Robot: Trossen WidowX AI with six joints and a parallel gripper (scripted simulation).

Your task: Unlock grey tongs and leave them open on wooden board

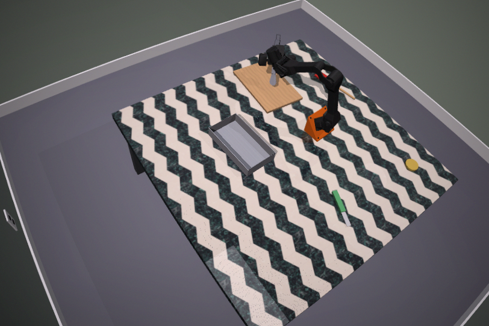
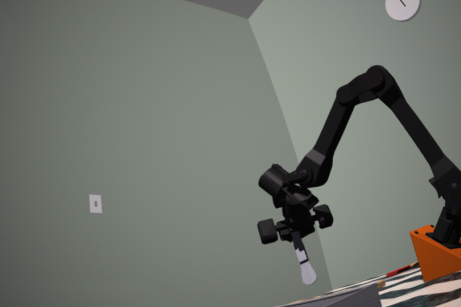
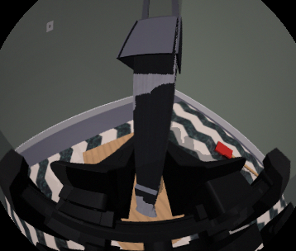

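Note:
My gripper (image 1: 273,68) (image 2: 294,234) (image 3: 147,137) is shut on the grey tongs (image 1: 272,78) (image 2: 307,273) (image 3: 152,118). It holds them in the air over the far end of the wooden board (image 1: 278,96) (image 3: 103,155). The tongs hang steeply with the scalloped tips pointing down, a little tilted, and the hinge end with its wire loop up. Their two arms look pressed together as one bar. The tips are clear of the board. The grey roasting tin (image 1: 259,164) stands empty near the table's middle, well away from the gripper.
The arm's orange base (image 1: 317,125) (image 2: 434,255) stands beside the board. A tool with a red head and a thin wooden handle lies behind the arm. A green-handled knife (image 1: 339,203) and a yellow disc (image 1: 411,164) lie far off at the table's near right.

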